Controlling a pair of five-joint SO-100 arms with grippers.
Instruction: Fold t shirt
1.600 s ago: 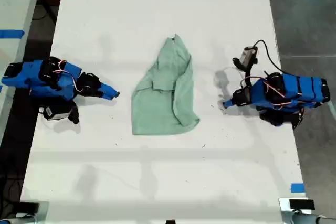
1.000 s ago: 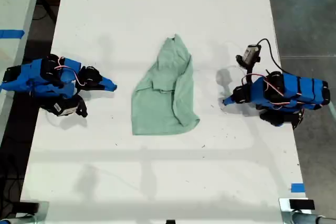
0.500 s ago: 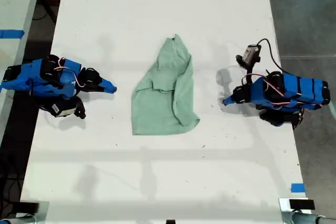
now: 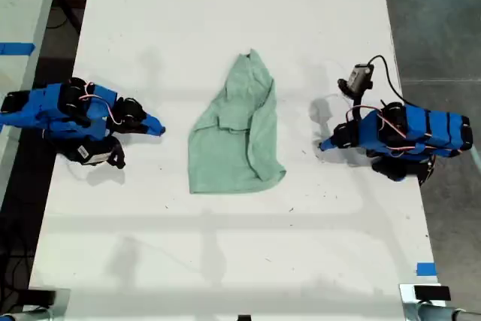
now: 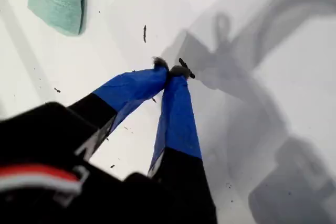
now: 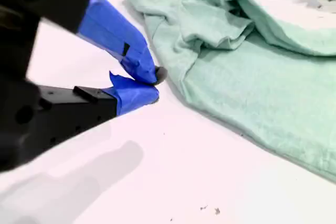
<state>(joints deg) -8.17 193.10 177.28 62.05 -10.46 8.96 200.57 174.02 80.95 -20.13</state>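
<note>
Right now our t shirt [image 4: 237, 127] lies rumpled in the middle of the white surface [image 4: 225, 20], between both arms. My first gripper [image 5: 170, 71] rests on the surface with jaws together, apart from the cloth. My second gripper [image 6: 152, 85], jaws together and empty, sits just beside the shirt's edge.

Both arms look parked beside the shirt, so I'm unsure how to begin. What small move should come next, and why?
Probably open my second gripper and ease it to the t shirt edge: its jaws are shut, empty, and just short of the rumpled cloth.
</note>
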